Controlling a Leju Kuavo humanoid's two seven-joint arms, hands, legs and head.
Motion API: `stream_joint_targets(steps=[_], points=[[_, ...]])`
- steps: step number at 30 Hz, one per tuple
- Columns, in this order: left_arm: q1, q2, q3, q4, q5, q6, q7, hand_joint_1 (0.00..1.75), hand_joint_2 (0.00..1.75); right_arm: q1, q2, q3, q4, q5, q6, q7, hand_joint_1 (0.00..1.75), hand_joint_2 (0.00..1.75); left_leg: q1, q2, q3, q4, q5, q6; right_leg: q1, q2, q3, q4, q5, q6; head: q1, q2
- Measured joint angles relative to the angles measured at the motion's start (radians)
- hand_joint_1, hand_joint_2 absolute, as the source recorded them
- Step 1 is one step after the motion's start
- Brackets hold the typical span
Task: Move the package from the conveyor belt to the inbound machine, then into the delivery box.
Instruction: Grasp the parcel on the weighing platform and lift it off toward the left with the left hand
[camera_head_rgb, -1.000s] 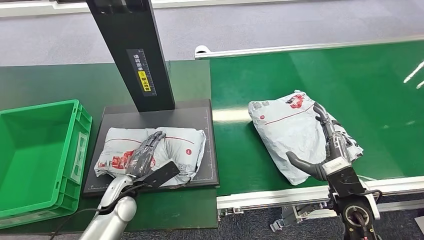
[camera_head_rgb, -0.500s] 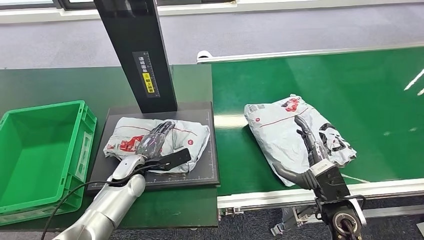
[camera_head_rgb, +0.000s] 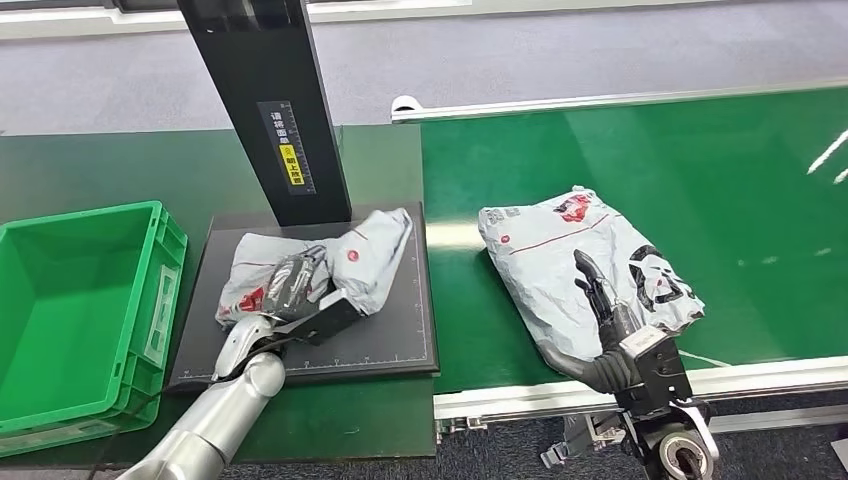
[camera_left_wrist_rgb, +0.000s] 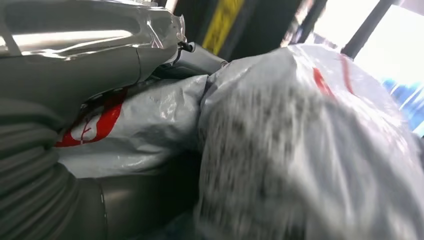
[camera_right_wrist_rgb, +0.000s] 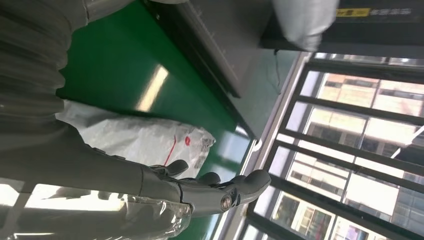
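The grey package (camera_head_rgb: 345, 258) lies crumpled on the inbound machine's black platform (camera_head_rgb: 400, 340), its long axis running from eight to two o'clock, one end lifted near the black post (camera_head_rgb: 270, 100). The left hand (camera_head_rgb: 295, 285) grips it near its middle, fingers closed around the plastic. The green delivery box (camera_head_rgb: 160, 290) sits just beside, at nine o'clock. On the conveyor belt (camera_head_rgb: 760, 180), the right hand (camera_head_rgb: 600, 310) hovers with fingers apart over a second package (camera_head_rgb: 560, 250).

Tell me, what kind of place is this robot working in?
Most likely a parcel-sorting or logistics station. A green conveyor belt carries a grey mailing package, a second package sits on a black scanning platform under a post, and a green crate waits beside it.
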Motion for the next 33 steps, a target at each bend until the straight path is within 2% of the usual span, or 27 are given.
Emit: stream_joint_targets(steps=[2, 5, 10, 12, 14, 18, 22, 29, 33], points=[[0.034, -0.006, 0.010, -0.066, 0.142, 0.025, -0.092, 1.75, 1.75, -0.009, 0.000, 0.001, 0.026, -0.055, 0.010, -0.006, 0.00, 1.75, 0.000, 0.000, -0.004, 0.000, 0.000, 0.000, 0.000, 0.000, -0.004, 0.000, 0.000, 0.000, 0.000, 0.000], [0.070, -0.014, 0.010, -0.128, 0.266, 0.068, -0.188, 1.75, 1.75, -0.027, -0.002, 0.004, 0.072, -0.099, 0.012, -0.025, 0.00, 1.75, 0.000, 0.000, -0.009, 0.000, 0.000, 0.000, 0.000, 0.000, -0.009, 0.000, 0.000, 0.000, 0.000, 0.000], [0.101, -0.023, -0.001, -0.192, 0.394, 0.183, -0.294, 1.75, 1.75, -0.044, -0.010, 0.024, 0.133, -0.137, 0.007, -0.049, 0.00, 1.75, 0.000, 0.000, -0.012, 0.000, 0.000, 0.000, 0.000, 0.000, -0.012, 0.000, 0.000, 0.000, 0.000, 0.000], [0.127, -0.028, 0.009, -0.271, 0.341, 0.237, -0.303, 1.75, 1.75, -0.049, -0.012, 0.032, 0.152, -0.158, 0.007, -0.055, 0.00, 1.75, 0.000, 0.000, -0.013, 0.000, 0.000, 0.000, 0.000, 0.000, -0.013, 0.000, 0.000, 0.000, 0.000, 0.000], [0.165, -0.048, 0.051, -0.414, 0.224, 0.261, -0.306, 1.75, 1.75, -0.055, -0.013, 0.039, 0.173, -0.183, 0.012, -0.056, 0.00, 1.75, 0.000, 0.000, -0.014, 0.000, 0.000, 0.000, 0.000, 0.000, -0.014, 0.000, 0.000, 0.000, 0.000, 0.000], [0.211, -0.093, 0.176, -0.737, -0.039, 0.267, -0.308, 1.75, 1.75, -0.070, -0.016, 0.060, 0.213, -0.204, 0.014, -0.062, 0.00, 1.75, 0.000, 0.001, -0.015, 0.000, 0.000, 0.000, 0.000, 0.001, -0.016, 0.000, 0.000, 0.000, 0.000, 0.000], [0.210, -0.104, 0.318, -0.980, -0.229, 0.269, -0.308, 1.75, 1.75, -0.070, -0.028, 0.076, 0.230, -0.215, 0.005, -0.070, 0.00, 1.75, 0.000, 0.000, -0.015, 0.000, 0.000, 0.000, 0.000, 0.000, -0.016, 0.000, -0.001, 0.000, 0.000, 0.000], [0.184, -0.103, 0.509, -1.111, -0.315, 0.269, -0.306, 1.75, 1.75, -0.035, -0.036, 0.078, 0.215, -0.214, -0.006, -0.061, 0.00, 1.75, 0.000, 0.000, -0.015, 0.000, 0.000, 0.000, 0.000, 0.000, -0.015, 0.000, -0.001, 0.000, 0.000, 0.000], [0.172, -0.117, 0.622, -1.030, -0.454, 0.268, -0.259, 1.75, 1.75, -0.017, -0.030, 0.078, 0.189, -0.199, -0.012, -0.043, 0.00, 1.75, 0.000, 0.000, -0.014, 0.000, 0.000, 0.000, 0.000, 0.000, -0.015, 0.000, -0.001, 0.000, 0.000, 0.000]])
